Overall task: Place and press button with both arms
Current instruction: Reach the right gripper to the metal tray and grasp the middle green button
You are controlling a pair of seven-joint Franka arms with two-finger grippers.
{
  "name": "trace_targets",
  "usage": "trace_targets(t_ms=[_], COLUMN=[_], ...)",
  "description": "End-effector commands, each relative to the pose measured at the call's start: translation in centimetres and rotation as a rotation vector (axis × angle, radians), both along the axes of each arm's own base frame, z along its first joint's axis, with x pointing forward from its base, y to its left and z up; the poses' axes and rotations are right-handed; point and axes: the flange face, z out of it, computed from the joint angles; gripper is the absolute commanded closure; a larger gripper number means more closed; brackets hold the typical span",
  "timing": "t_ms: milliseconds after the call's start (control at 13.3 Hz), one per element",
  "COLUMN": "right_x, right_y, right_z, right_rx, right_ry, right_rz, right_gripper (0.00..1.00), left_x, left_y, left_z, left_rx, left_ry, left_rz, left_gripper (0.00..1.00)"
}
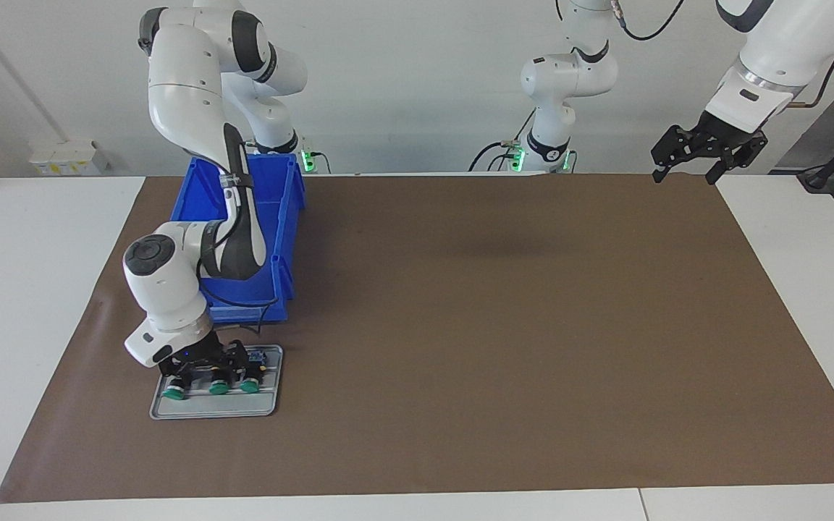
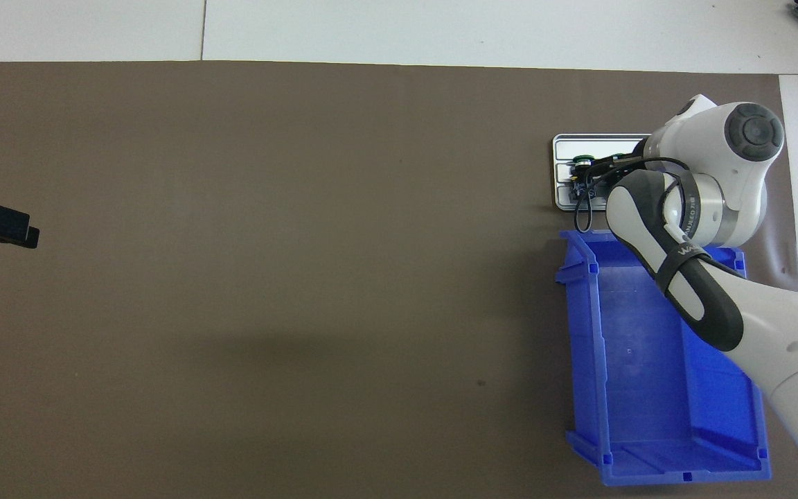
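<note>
Facing view: the right pincer (image 1: 216,367) hangs low over a grey tray (image 1: 171,410) holding three green-capped buttons (image 1: 218,388) in a row along the tray's length, just beneath its spread, empty fingers. The left pincer (image 1: 692,165) waits released at its own end.

Overhead view: the right arm hides most of the tray (image 2: 565,142), which sits farther from the robots than the blue bin (image 2: 655,388).
</note>
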Motion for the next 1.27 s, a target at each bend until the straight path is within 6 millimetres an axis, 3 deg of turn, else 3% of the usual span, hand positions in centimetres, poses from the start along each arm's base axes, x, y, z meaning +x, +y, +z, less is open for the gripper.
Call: trace_targets(t_ms=[0,300,375,450,525,600,674,899,1199], right_x=[-0.7,-1.1,-1.1,-1.1,-1.1,-1.1,-1.1,-0.9,0.5], right_y=[0.0,0.7,0.5,0.5,0.5,0.5,0.5,0.3,1.0], right_z=[0.0,0.0,0.1,0.1,0.1,0.1,0.0,0.7,5.2], right_rx=[0.020,0.024,0.023,0.022,0.021,0.020,0.020,0.026,0.039], right_ry=[0.004,0.041,0.040,0.038,0.038,0.038,0.040,0.065,0.048], right_rz=[0.027,0.044,0.043,0.045,0.047,0.053,0.053,0.033,-0.095], right_gripper=[0.00,0.00,0.02,0.11,0.34,0.78,1.00,1.00,1.00], left_x=[-0.8,-0.8,-0.8,-0.8,-0.8,-0.8,-0.8,-0.8,-0.8], left_y=[0.2,0.2,0.2,0.2,0.2,0.2,0.2,0.2,0.2], left_z=[0.1,0.1,0.1,0.1,0.1,0.1,0.1,0.1,0.1], left_rx=[0.015,0.015,0.015,0.015,0.015,0.015,0.015,0.015,0.015], left_ry=[-0.002,-0.002,-0.002,-0.002,-0.002,-0.002,-0.002,-0.002,-0.002], left_rz=[0.004,0.005,0.004,0.004,0.004,0.004,0.004,0.004,0.005], left_gripper=[0.00,0.00,0.00,0.00,0.00,0.00,0.00,0.00,0.00])
